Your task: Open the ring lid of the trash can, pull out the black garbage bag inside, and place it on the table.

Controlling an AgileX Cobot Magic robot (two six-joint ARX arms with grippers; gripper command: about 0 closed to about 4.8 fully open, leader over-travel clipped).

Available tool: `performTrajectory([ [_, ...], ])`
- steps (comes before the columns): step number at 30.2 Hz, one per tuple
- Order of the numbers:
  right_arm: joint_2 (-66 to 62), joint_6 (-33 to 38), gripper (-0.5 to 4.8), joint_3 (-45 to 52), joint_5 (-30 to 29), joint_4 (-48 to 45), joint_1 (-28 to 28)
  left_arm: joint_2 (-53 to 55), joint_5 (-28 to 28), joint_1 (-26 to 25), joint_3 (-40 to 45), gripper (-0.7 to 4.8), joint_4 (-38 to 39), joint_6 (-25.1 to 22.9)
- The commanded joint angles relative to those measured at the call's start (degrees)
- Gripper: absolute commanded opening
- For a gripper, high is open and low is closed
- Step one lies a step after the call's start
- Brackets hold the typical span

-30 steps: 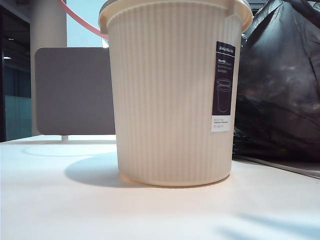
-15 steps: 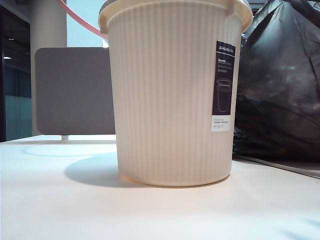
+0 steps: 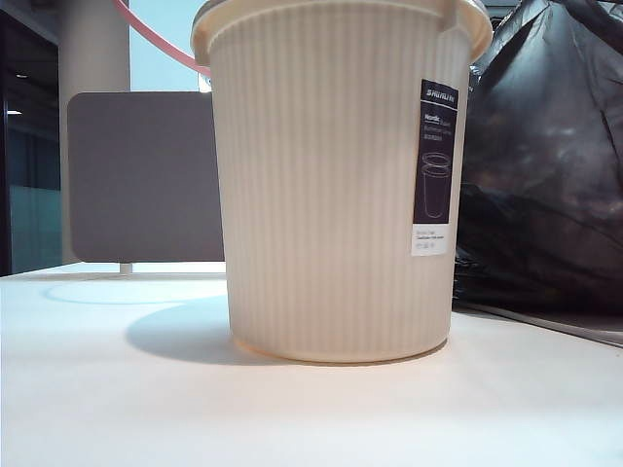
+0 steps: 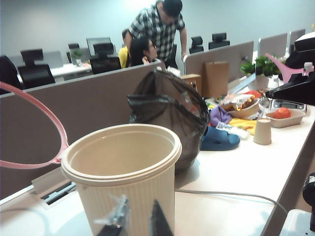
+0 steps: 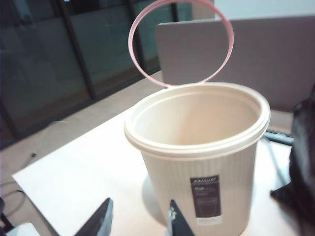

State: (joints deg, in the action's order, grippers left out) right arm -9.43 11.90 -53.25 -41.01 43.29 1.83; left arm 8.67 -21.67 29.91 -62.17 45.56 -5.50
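Note:
The cream ribbed trash can (image 3: pixel 331 195) stands in the middle of the table (image 3: pixel 117 389), empty inside in both wrist views. Its pink ring lid (image 3: pixel 156 37) is flipped up and back from the rim. The crinkled black garbage bag (image 3: pixel 545 175) lies in a heap on the table, right beside the can. My left gripper (image 4: pixel 138 219) hovers in front of the can (image 4: pixel 98 196), open by a narrow gap with something small and crinkled at its fingertips. My right gripper (image 5: pixel 140 219) is open wider, empty, high above the table. Neither gripper shows in the exterior view.
A grey partition panel (image 3: pixel 146 175) stands behind the can on the left. Beyond the bag (image 4: pixel 167 113) lie a dark blue slipper (image 4: pixel 220 139), a paper cup (image 4: pixel 262 132) and a tray of items (image 4: pixel 285 118). A thin cable (image 4: pixel 231 194) runs across the table. People work behind the partition.
A faint shadow at the table's front right has faded out of the exterior view. The can, the ring lid and the bag have not moved.

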Motion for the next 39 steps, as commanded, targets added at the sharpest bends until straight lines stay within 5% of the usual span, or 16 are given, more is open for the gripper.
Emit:
performTrajectory([
  [1,2.29,3.3,1.44,3.21,0.2,-1.97,-0.11,0.0,0.0,0.02,3.41,0.57,-3.17,1.66],
  [10,3.43,4.63,1.44,10.12,0.17,-2.91,1.31,0.02,0.04,0.02,16.72,0.57,-8.52,7.39],
  [15,3.41,4.94,1.44,12.15,0.24,-2.84,2.27,0.02,8.28,0.0,22.58,0.57,-9.05,11.02],
  [20,3.45,5.03,1.43,12.24,7.26,-3.34,2.23,0.0,15.82,0.0,25.24,0.57,-11.19,14.56],
  [33,3.52,4.74,-0.07,12.28,19.12,-10.19,2.05,0.0,12.35,0.02,35.47,0.48,-27.04,12.74],
  [39,3.69,1.51,-0.06,13.55,24.44,-13.53,2.05,0.0,11.47,0.02,40.09,0.48,-33.09,12.59],
])
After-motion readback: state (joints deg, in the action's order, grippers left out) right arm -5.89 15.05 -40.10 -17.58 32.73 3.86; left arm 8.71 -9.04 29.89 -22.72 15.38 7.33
